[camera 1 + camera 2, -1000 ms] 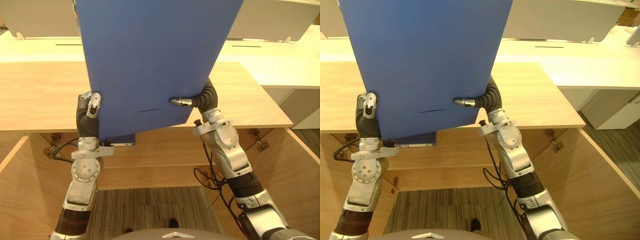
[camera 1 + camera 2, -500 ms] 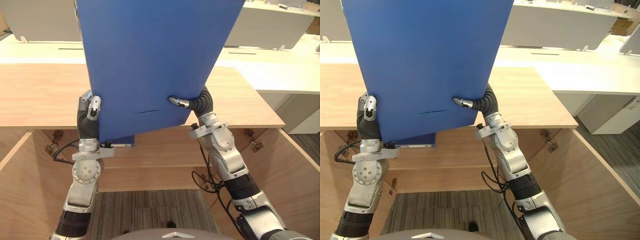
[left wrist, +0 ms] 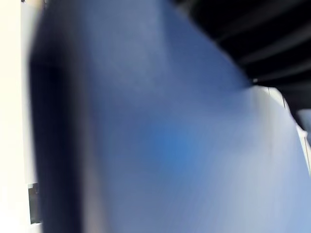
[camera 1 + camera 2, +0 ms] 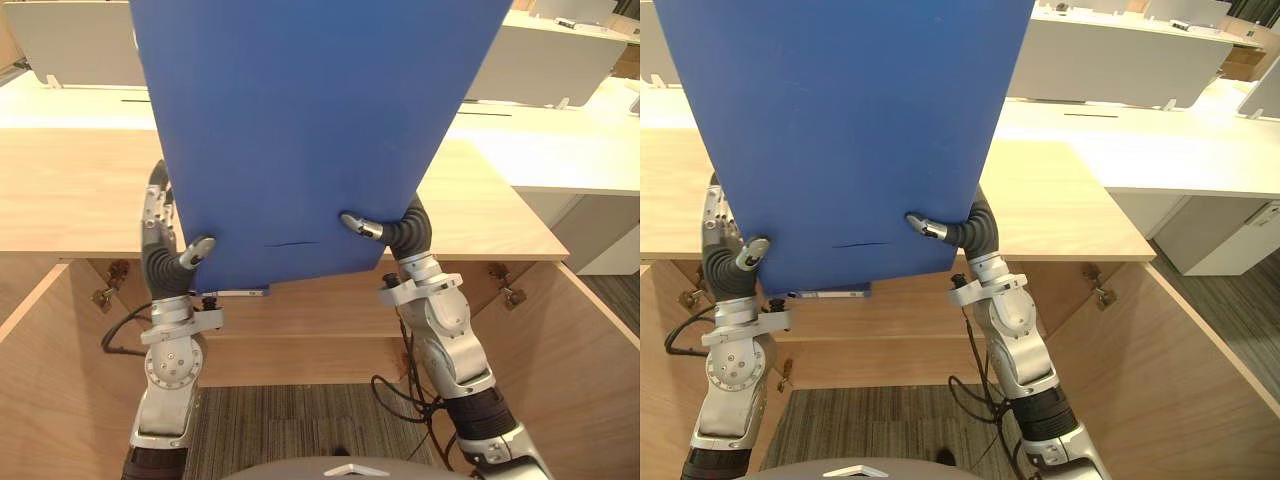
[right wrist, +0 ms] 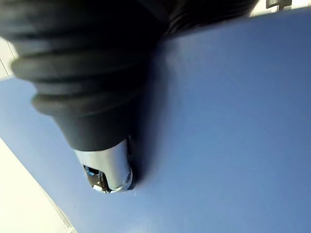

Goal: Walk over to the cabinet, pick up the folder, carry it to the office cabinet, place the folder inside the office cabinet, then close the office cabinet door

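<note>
A large blue folder [image 4: 300,130] is held upright close in front of me, above the wooden office cabinet [image 4: 60,200]. My right hand [image 4: 385,225] grips its lower right corner: the thumb [image 5: 109,170] presses on the front face and the fingers are hidden behind. My left hand [image 4: 160,235] is at the folder's lower left edge. Its fingers [image 4: 712,220] stand straight up beside the edge, and its thumb [image 4: 197,250] rests on the front face. The left wrist view shows the folder's blue face [image 3: 170,145] very close.
The cabinet stands open below, with its left door [image 4: 30,380] and right door [image 4: 590,370] swung towards me and a shelf [image 4: 300,345] inside. White desks [image 4: 570,140] with partition screens run behind and to the right. Grey carpet [image 4: 290,420] lies below.
My left hand's fingers have uncurled from the folder's left edge and now stand straight, with the thumb lower on the face. The right hand keeps its grip. The folder has come slightly closer.
</note>
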Tool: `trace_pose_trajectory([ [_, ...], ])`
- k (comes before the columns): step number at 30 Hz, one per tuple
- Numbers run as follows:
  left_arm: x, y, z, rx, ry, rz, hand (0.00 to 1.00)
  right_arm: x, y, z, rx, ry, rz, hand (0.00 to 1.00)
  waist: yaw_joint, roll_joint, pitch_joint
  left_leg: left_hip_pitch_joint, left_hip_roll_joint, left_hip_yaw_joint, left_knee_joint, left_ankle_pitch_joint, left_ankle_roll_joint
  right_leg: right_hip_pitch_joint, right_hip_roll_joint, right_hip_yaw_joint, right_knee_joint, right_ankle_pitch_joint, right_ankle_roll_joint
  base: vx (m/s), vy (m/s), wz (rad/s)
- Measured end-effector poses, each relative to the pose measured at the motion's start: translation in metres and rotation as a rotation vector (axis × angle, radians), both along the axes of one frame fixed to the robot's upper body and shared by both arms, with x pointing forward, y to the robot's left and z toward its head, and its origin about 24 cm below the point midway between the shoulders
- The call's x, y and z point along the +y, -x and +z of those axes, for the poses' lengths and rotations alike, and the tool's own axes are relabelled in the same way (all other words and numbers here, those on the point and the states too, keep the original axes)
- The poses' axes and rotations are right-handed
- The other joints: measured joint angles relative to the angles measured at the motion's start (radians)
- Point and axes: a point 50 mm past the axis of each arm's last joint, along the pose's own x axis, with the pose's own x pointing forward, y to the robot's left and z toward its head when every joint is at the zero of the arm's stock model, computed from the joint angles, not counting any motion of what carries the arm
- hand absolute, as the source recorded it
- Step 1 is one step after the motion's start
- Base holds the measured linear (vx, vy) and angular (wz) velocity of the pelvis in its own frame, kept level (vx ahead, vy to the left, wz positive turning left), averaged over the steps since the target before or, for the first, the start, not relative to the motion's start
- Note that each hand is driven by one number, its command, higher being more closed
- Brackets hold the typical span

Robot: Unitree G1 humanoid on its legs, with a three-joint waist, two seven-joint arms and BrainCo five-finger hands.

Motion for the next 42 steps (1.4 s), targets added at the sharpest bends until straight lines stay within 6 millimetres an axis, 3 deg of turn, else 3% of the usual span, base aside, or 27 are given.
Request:
trace_pose_trajectory([
  [5, 0.007, 0.017, -0.006, 0.016, 0.069, 0.100, 0.00, 0.003, 0.010, -0.001, -0.009, -0.058, 0.007, 1.00, 0.006, 0.004, 0.001, 0.001, -0.001, -0.011, 0.000, -0.005, -0.007, 0.003, -0.002, -0.012, 0.001, -0.004, 0.003, 0.00, -0.001, 0.06],
  [13, 0.029, 0.046, -0.034, 0.145, 0.157, 0.305, 0.00, 0.007, 0.017, -0.010, 0.018, -0.096, 0.017, 1.00, 0.013, 0.017, 0.003, 0.007, 0.001, -0.041, 0.000, -0.010, -0.013, 0.024, -0.005, -0.040, 0.003, -0.020, 0.005, 0.00, -0.017, 0.11],
  [17, 0.034, 0.054, -0.063, 0.297, 0.185, 0.339, 0.00, 0.008, 0.018, -0.012, 0.027, -0.098, 0.021, 1.00, 0.022, 0.021, 0.006, 0.006, 0.003, -0.050, 0.000, -0.010, -0.013, 0.031, -0.007, -0.052, 0.002, -0.024, 0.005, 0.01, -0.015, 0.08],
  [26, 0.037, 0.072, -0.153, 0.755, 0.258, 0.319, 0.00, 0.011, 0.019, -0.013, 0.034, -0.102, 0.036, 1.00, 0.032, 0.029, 0.014, 0.005, 0.003, -0.062, 0.000, -0.011, -0.011, 0.032, -0.009, -0.062, 0.002, -0.029, 0.011, 0.00, -0.008, 0.03],
  [28, 0.033, 0.079, -0.183, 0.908, 0.271, 0.286, 0.00, 0.017, 0.020, -0.014, 0.038, -0.093, 0.052, 1.00, 0.033, 0.032, 0.017, 0.005, 0.004, -0.062, 0.000, -0.010, -0.010, 0.033, -0.008, -0.063, 0.002, -0.029, 0.012, 0.00, 0.000, 0.00],
  [33, 0.022, 0.093, -0.231, 1.180, 0.239, 0.201, 0.00, 0.034, 0.026, -0.016, 0.035, -0.044, 0.113, 1.00, 0.033, 0.030, 0.023, 0.008, 0.006, -0.061, 0.006, -0.010, -0.010, 0.034, -0.005, -0.061, 0.002, -0.027, 0.011, 0.00, 0.000, 0.00],
  [42, 0.011, 0.112, -0.265, 1.421, 0.124, 0.081, 0.00, 0.068, 0.044, -0.026, -0.009, 0.148, 0.221, 1.00, 0.020, 0.022, 0.045, 0.029, 0.013, -0.042, 0.006, -0.019, -0.024, 0.055, 0.001, -0.043, -0.019, -0.008, 0.005, -0.05, -0.021, -0.06],
])
